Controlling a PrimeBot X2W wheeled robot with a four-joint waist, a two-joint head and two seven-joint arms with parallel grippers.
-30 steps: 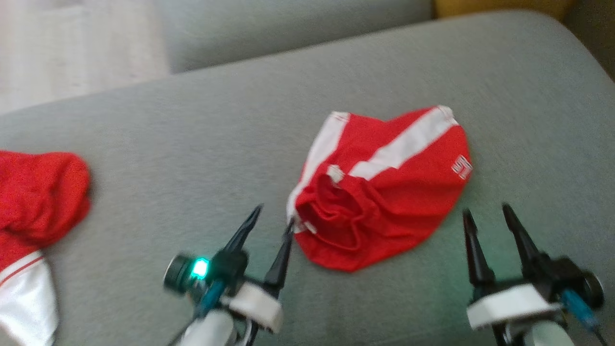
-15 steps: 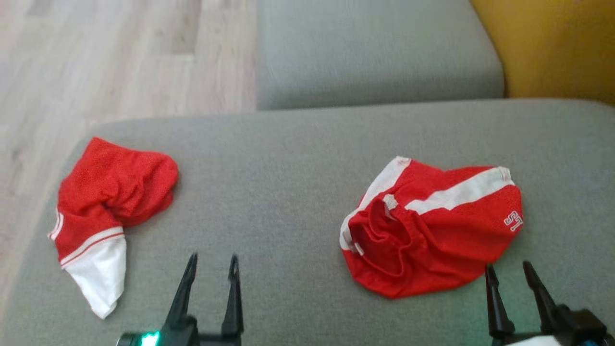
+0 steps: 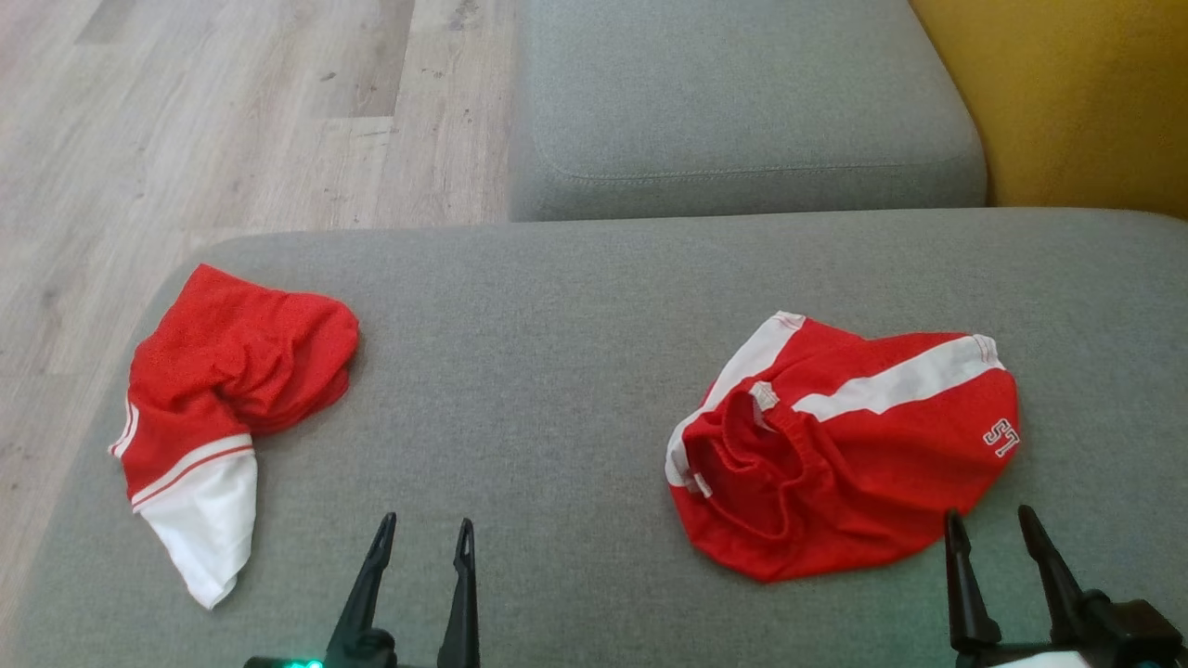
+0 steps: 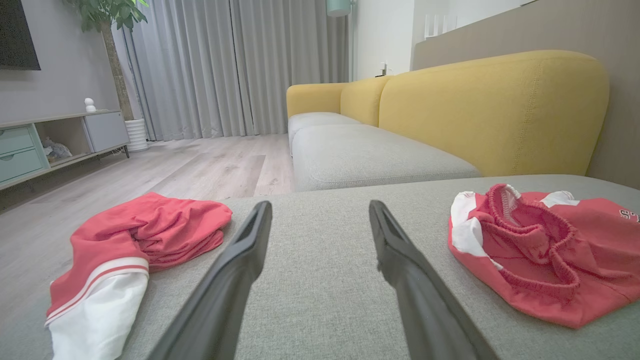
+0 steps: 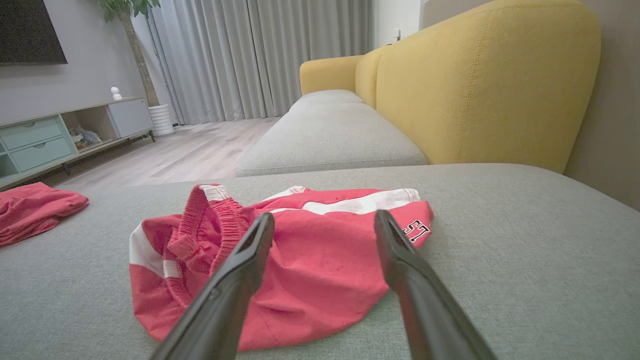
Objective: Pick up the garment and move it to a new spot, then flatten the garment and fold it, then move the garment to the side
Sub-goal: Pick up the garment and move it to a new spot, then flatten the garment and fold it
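Two red garments lie well apart on a broad grey sofa cushion (image 3: 557,371). The red shorts (image 3: 863,464) are crumpled, with white side stripes, white lettering at one hem and the elastic waistband bunched open toward the robot. They rest on the right part of the cushion, just beyond the right gripper (image 3: 988,513). That gripper sits low at the cushion's near edge, its two dark fingers spread wide with nothing between them. In the right wrist view the shorts lie directly ahead of its fingertips. The left gripper (image 3: 425,522), likewise wide open and empty, points at bare cushion between the two garments. Toward the cushion's left edge lies a rumpled red-and-white garment (image 3: 223,390), its white end nearest the robot. Behind are a second grey seat cushion (image 3: 742,93), a yellow sofa back (image 3: 1067,93) and a pale wood floor (image 3: 232,111).
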